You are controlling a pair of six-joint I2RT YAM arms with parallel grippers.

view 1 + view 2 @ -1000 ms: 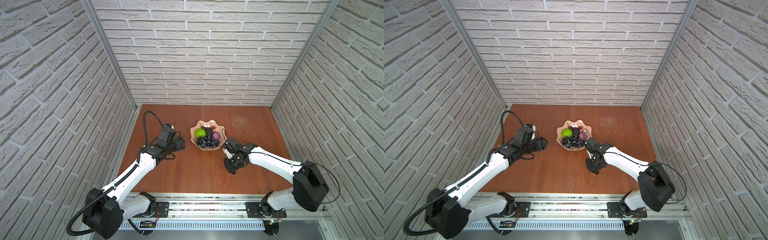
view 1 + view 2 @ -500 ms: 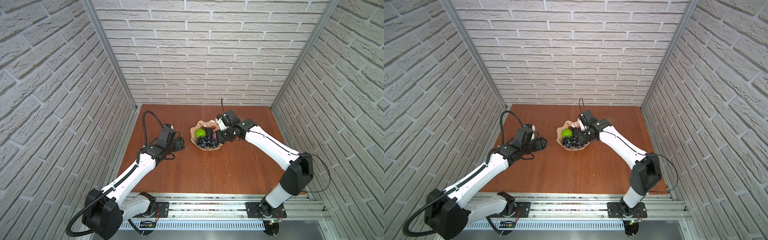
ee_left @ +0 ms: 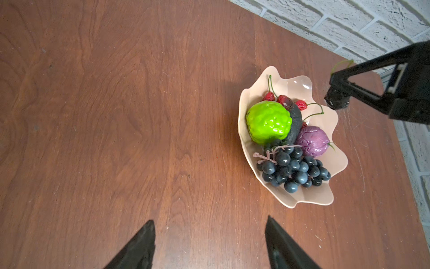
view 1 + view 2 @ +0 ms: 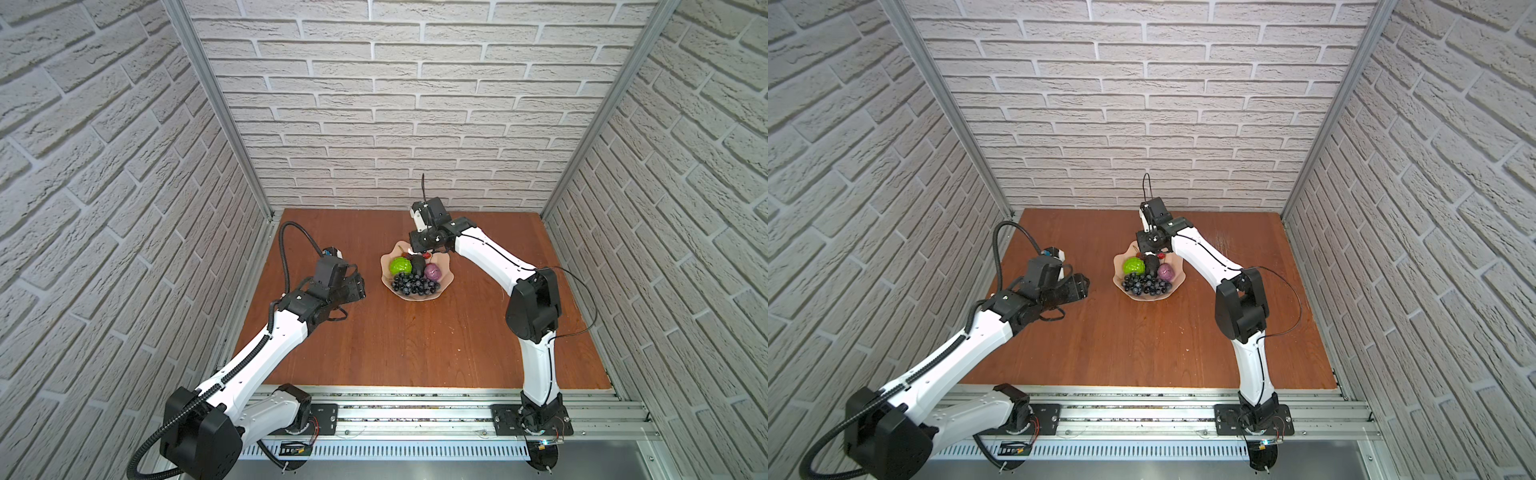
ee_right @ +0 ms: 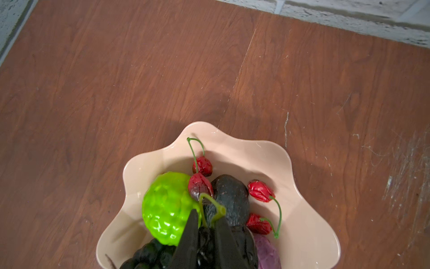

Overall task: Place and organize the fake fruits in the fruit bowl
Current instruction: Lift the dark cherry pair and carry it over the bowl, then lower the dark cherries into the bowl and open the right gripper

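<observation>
The left arm reaches low over the desk, with the left tool spread wide and empty beside the fruit bowl. The right arm arches over the bowl's far side. The right tool is clenched on a green stem above the lime-green ball and avocado lying in the bowl.

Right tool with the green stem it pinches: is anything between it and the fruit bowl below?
Nothing outside the bowl: the right tool, shut on the green stem, hangs over the fruit bowl. In the right wrist view its tips line up over the lime-green ball and black avocado, not bare floor.
</observation>
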